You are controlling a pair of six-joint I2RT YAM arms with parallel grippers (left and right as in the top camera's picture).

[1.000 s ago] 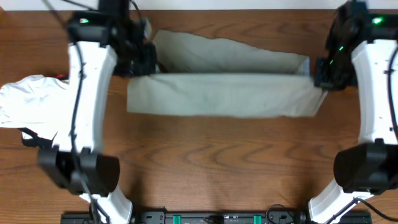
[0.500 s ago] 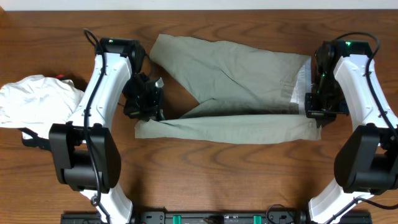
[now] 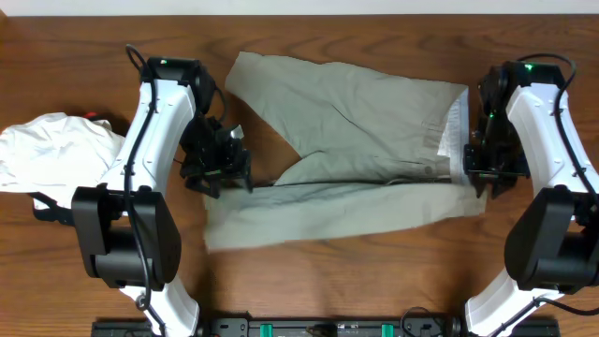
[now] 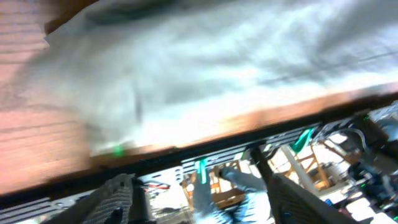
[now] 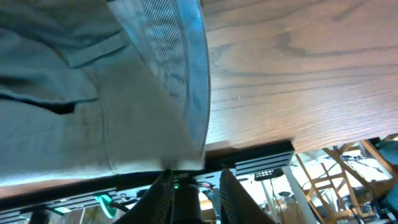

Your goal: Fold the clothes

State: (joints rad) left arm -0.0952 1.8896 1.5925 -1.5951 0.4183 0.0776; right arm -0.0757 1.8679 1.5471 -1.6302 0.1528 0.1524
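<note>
- Nearest you, a black metal rail [image 3: 328, 328] runs along the front edge of the brown wooden table [image 3: 328, 281].
- Beyond a strip of bare wood lie the pale khaki cotton shorts [image 3: 374, 112]. They are spread flat across the middle of the table, waistband to your right and both legs reaching left.
- The near leg [image 3: 346, 213] lies crosswise, and its left end is blurred in the overhead view.
- Your left gripper [image 3: 225, 168] sits at the left end of that leg. In the left wrist view its fingers [image 4: 118, 196] stand wide apart with nothing between them: it is released.
- Your right gripper [image 3: 479, 178] sits at the near corner of the pale-lined waistband [image 3: 456, 131]. In the right wrist view its fingers [image 5: 163, 186] stand only narrowly apart, and the cloth's corner reaches their tips. You cannot tell whether they pinch it.
- A crumpled white fabric garment [image 3: 51, 154] lies at the far left edge, well apart from the shorts.
- The far leg [image 3: 318, 94] angles toward the back left, leaving a wedge of bare wood between the two legs.
</note>
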